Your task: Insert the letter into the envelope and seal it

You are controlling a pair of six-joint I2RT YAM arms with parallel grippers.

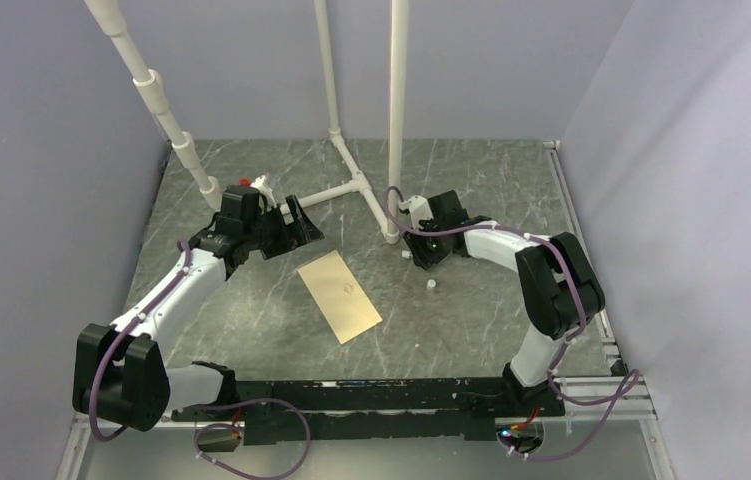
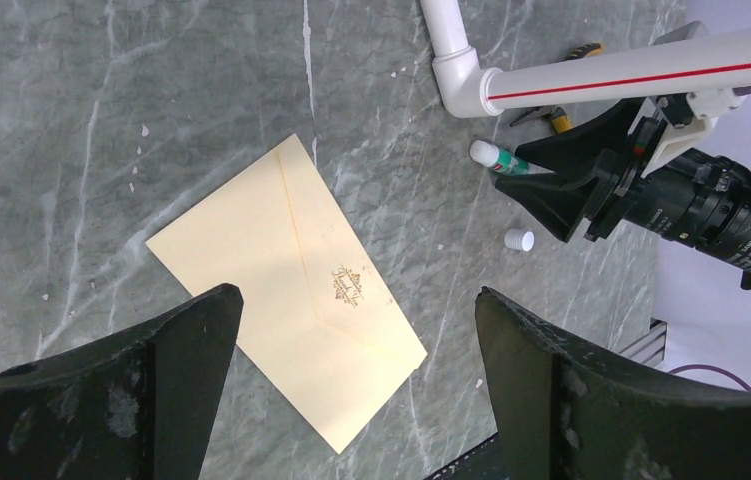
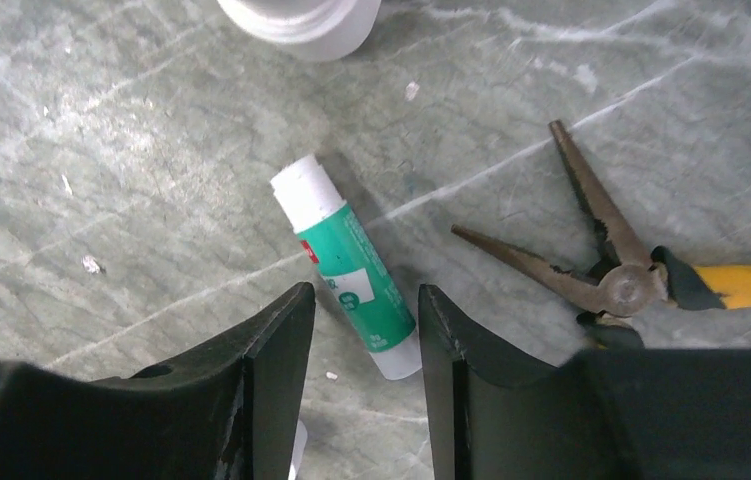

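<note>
The right tool hangs with its jaws parted, straddling the lower end of a glue stick that lies uncapped toward the far edge of the desk, beside pliers. Fetching glue for sealing looks like the current step. It should drop squarely and close on the green barrel, clear of the pliers. The left tool hovers wide open. The envelope lies mid-desk, skewed, plain tan, flap side up with a small dark emblem. No letter shows.

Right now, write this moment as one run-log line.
envelope: flat on table | left hand: open, clear of envelope | right hand: open, glue stick between fingers
</note>
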